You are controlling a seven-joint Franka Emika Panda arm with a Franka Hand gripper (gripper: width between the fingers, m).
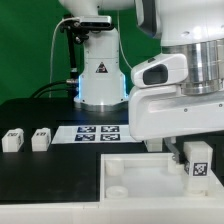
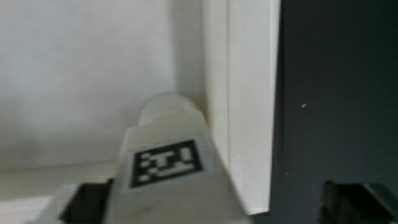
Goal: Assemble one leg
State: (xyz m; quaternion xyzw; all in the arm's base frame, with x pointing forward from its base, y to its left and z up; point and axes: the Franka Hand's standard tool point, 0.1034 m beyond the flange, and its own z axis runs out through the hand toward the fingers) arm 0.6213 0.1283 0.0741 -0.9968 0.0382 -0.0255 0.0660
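Note:
The leg (image 1: 197,166), a white block with a black-and-white tag, stands at the near right corner of the white tray-like panel (image 1: 130,182) on the exterior view's right. My gripper (image 1: 196,158) is down over it. In the wrist view the leg (image 2: 169,160) rises between my fingers beside the panel's wall (image 2: 240,90). One finger (image 2: 80,205) lies against the leg. The other finger (image 2: 361,203) stands apart from it, with a dark gap between. The jaws look open around the leg. Two more legs (image 1: 12,139) (image 1: 40,138) lie on the exterior view's left.
The marker board (image 1: 100,131) lies on the black table behind the panel. The arm's white base (image 1: 100,75) stands at the back. The panel's raised rim (image 1: 112,163) and corner sockets surround the leg.

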